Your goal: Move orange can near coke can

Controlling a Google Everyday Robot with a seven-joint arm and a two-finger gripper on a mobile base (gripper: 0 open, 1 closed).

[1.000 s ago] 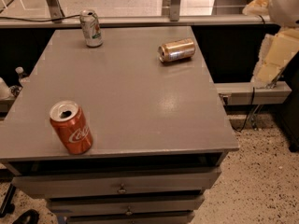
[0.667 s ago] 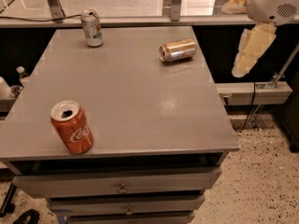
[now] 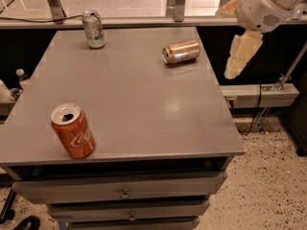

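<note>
The orange can (image 3: 181, 51) lies on its side on the grey table (image 3: 129, 99), near the far right edge, its open end facing left. The coke can (image 3: 73, 131) stands upright at the front left corner. My gripper (image 3: 225, 41) hangs off the table's right side, just right of the orange can and above table level. Its cream fingers (image 3: 242, 54) are spread apart and hold nothing.
A white-green can (image 3: 93, 28) stands upright at the table's far left. Drawers (image 3: 124, 193) sit under the tabletop. A ledge with metal posts (image 3: 177, 4) runs behind the table. Speckled floor and a cable (image 3: 259, 114) lie to the right.
My gripper and arm have moved left, closer to the table's right edge and the orange can. The cans have not moved.
</note>
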